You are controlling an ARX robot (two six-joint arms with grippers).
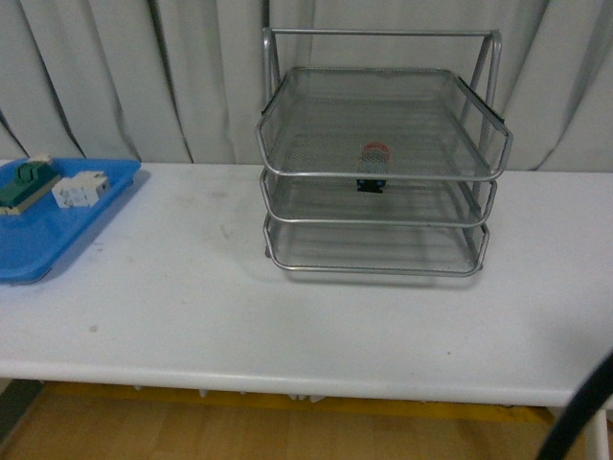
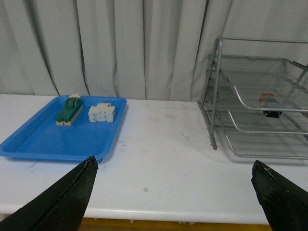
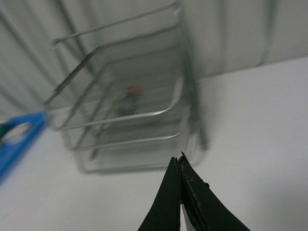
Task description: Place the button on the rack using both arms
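Left tool: black fingers spread wide apart, nothing held between them. Right tool: black fingers pressed together, nothing gripped, the view blurred. Neither tool is seen in the front view.

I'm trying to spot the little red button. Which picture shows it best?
The front view: the button sits facing the camera inside the rack. The left wrist view shows it small, behind wire at the picture's edge; the right wrist view shows it blurred.

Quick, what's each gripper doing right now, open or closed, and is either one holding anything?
Left gripper: open, fingers spread wide, holding nothing.
Right gripper: closed, fingers together, holding nothing; the button sits in the rack.
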